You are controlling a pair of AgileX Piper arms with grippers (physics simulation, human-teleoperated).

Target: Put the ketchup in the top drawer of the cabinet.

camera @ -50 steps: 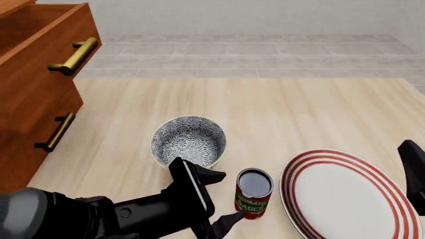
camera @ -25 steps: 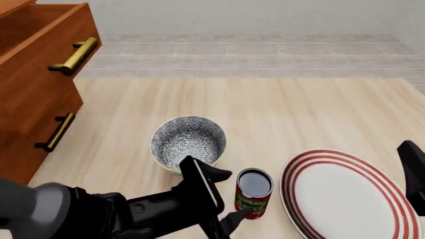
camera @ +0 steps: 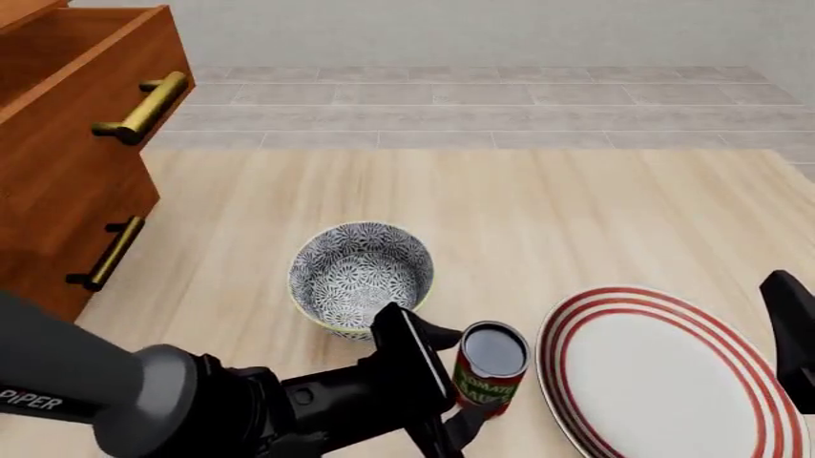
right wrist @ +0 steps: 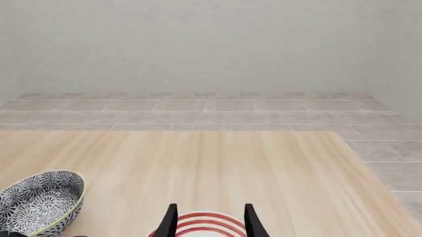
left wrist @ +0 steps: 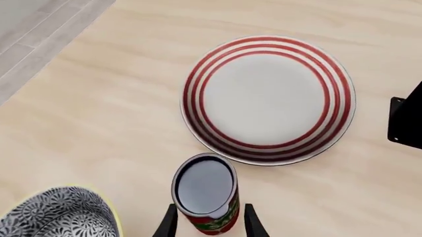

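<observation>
The ketchup point(camera: 491, 368) is a small red can with a green label band, standing upright between the bowl and the plate. My left gripper point(camera: 455, 384) is open, with one finger on each side of the can; in the left wrist view the ketchup point(left wrist: 204, 193) sits between the fingertips point(left wrist: 169, 225) with a thin gap on both sides. The cabinet point(camera: 57, 200) stands at the far left, and its top drawer point(camera: 90, 52) with the brass handle point(camera: 143, 107) is pulled out. My right gripper point(right wrist: 209, 222) hangs open and empty over the plate's edge.
A patterned grey-white bowl point(camera: 361, 272) sits just behind and left of the can. A white plate with red rings point(camera: 662, 374) lies at the right, close to the can. The right arm point(camera: 789, 329) shows at the right edge. A lower drawer handle point(camera: 107, 254) sticks out from the cabinet front.
My left arm has pushed forward and right, so its fingers now straddle the can instead of stopping short of it. The can has been nudged slightly to the right, and the right arm has stayed put.
</observation>
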